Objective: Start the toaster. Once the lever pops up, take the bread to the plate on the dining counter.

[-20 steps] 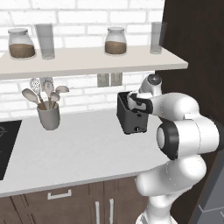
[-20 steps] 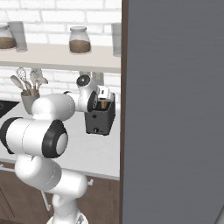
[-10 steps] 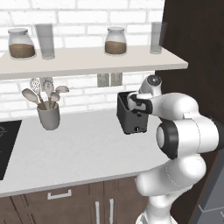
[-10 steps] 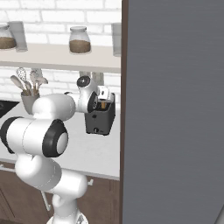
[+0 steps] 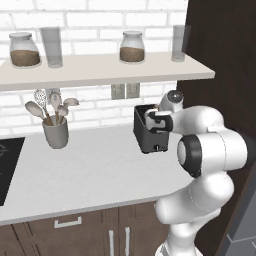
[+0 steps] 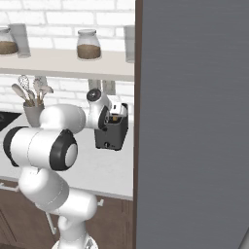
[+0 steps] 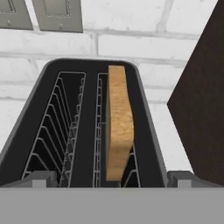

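The dark toaster (image 5: 150, 136) (image 6: 111, 135) stands on the white worktop against the brick wall. From above, the toaster (image 7: 89, 109) has two wire-lined slots, and the tan bread (image 7: 119, 122) stands upright in the right slot. My gripper (image 7: 111, 183) hangs just above the toaster's near end, open, with one fingertip at each side and nothing between them. From the base, the gripper (image 5: 153, 120) (image 6: 115, 111) sits over the toaster top. The plate and the dining counter are out of view.
A grey utensil cup (image 5: 55, 134) stands left of the toaster. A shelf (image 5: 100, 70) with jars and glasses runs overhead. A dark tall cabinet wall (image 5: 220, 45) (image 7: 205, 100) rises right of the toaster. Wall sockets (image 7: 57, 15) sit behind it. A black cooktop (image 5: 6, 170) lies far left.
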Motion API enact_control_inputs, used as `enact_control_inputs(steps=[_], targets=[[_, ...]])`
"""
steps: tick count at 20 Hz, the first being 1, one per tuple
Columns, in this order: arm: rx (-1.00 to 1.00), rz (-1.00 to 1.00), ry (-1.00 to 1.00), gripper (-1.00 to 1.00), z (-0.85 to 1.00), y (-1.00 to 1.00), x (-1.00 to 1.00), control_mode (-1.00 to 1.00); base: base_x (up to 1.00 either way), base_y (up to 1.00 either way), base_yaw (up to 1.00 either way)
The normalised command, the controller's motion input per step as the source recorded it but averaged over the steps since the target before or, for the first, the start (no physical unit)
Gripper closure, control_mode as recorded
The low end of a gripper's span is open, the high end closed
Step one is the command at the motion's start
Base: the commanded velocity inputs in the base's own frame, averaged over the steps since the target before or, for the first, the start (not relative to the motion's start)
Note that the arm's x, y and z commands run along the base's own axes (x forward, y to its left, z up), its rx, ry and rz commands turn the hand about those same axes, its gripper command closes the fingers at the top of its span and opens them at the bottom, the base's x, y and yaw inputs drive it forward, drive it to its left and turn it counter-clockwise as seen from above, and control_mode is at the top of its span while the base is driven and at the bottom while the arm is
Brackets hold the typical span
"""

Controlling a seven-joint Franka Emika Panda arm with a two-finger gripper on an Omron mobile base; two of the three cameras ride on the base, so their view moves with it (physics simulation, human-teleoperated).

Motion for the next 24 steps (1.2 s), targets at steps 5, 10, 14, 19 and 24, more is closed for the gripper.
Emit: enact_control_inputs(steps=[5, 10, 14, 19, 24], targets=[[0.0, 0.0, -0.05, -1.0, 0.0, 0.0, 0.29, -1.0, 0.0, 0.0, 0.0], [0.0, 0.0, 0.0, -1.0, 0.0, -0.03, 0.31, -1.0, 0.0, 0.0, 0.0], [0.0, 0.0, 0.0, -1.0, 0.0, -0.11, 0.24, -1.0, 0.0, 0.0, 0.0], [0.0, 0.0, 0.0, -1.0, 0.0, -0.1, 0.2, -1.0, 0.0, 0.0, 0.0], [0.0, 0.0, 0.0, 1.0, 0.0, -0.06, 0.08, -1.0, 0.0, 0.0, 0.0]])
